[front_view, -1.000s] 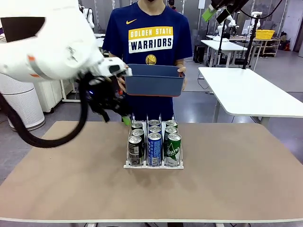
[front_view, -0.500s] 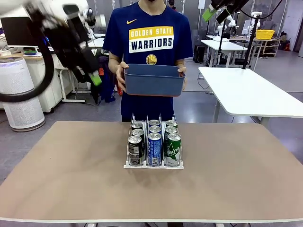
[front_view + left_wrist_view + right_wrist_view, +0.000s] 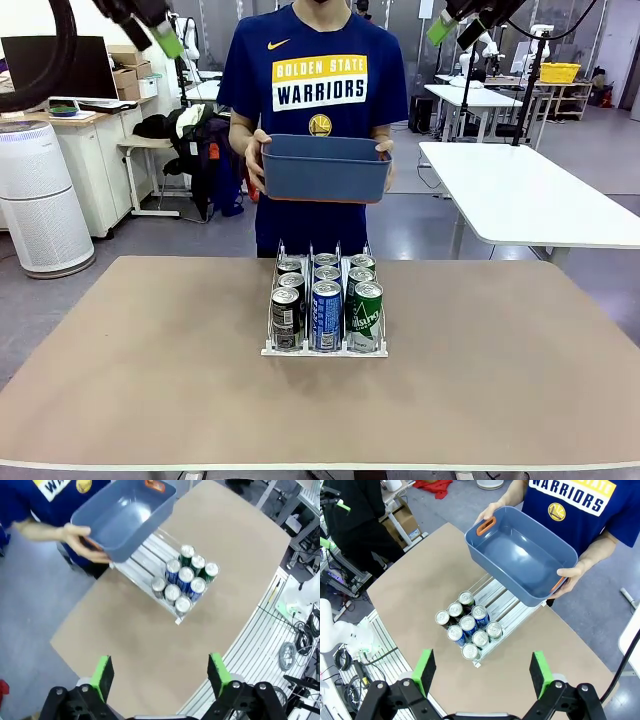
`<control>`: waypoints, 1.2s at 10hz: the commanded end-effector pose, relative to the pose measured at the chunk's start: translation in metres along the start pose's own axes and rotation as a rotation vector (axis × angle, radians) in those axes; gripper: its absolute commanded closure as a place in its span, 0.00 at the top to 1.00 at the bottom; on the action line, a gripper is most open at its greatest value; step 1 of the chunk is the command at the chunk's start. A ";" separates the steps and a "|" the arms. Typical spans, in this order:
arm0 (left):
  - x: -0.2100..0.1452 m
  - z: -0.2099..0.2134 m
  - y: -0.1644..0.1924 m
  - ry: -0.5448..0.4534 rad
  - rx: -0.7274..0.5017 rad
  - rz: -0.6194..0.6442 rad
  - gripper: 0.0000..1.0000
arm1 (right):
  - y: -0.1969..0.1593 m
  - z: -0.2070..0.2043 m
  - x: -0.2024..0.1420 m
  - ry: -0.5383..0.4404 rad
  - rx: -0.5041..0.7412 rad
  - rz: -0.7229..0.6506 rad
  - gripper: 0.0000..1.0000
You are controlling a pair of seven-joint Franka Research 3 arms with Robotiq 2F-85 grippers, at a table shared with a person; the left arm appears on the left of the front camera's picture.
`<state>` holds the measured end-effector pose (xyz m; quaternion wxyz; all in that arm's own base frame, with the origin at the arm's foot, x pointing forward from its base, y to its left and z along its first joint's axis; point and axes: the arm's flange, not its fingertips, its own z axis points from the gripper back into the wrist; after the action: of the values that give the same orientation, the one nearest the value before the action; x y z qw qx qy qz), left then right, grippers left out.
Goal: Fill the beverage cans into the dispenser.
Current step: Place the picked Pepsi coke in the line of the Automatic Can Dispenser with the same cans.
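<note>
The dispenser point(image 3: 325, 348) sits mid-table with all three lanes stocked: nine beverage cans point(image 3: 327, 302) stand in it, and the blue tub point(image 3: 521, 555) the person holds above its far end is bare inside. Filling looks finished to me. My left gripper point(image 3: 159, 668) and right gripper point(image 3: 481, 667) hang high above, jaws apart, holding nothing.

A robotics lab or research workshop with an open floor: a plain tan-topped bench point(image 3: 150, 380) stands on grey flooring, a long white worktable point(image 3: 540, 200) sits beside it, and more white tables with a yellow plastic crate point(image 3: 559, 72) lie farther back. A white cylindrical air purifier point(image 3: 40, 200), a dark computer monitor point(image 3: 55, 68), cardboard boxes point(image 3: 135, 85) and loose cables point(image 3: 300, 645) line the edges
</note>
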<state>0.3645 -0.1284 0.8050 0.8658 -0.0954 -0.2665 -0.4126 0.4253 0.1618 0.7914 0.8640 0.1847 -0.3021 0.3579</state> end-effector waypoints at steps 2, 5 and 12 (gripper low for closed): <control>0.010 0.005 0.003 -0.053 -0.001 -0.024 1.00 | 0.001 0.000 0.000 0.003 0.000 -0.004 1.00; 0.010 0.010 -0.002 -0.034 0.011 -0.017 1.00 | 0.001 0.000 0.000 0.003 0.000 -0.004 1.00; 0.010 0.010 -0.002 -0.034 0.011 -0.017 1.00 | 0.001 0.000 0.000 0.003 0.000 -0.004 1.00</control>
<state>0.3656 -0.1333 0.8194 0.8575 -0.0945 -0.2880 -0.4158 0.4253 0.1618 0.7914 0.8640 0.1847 -0.3021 0.3579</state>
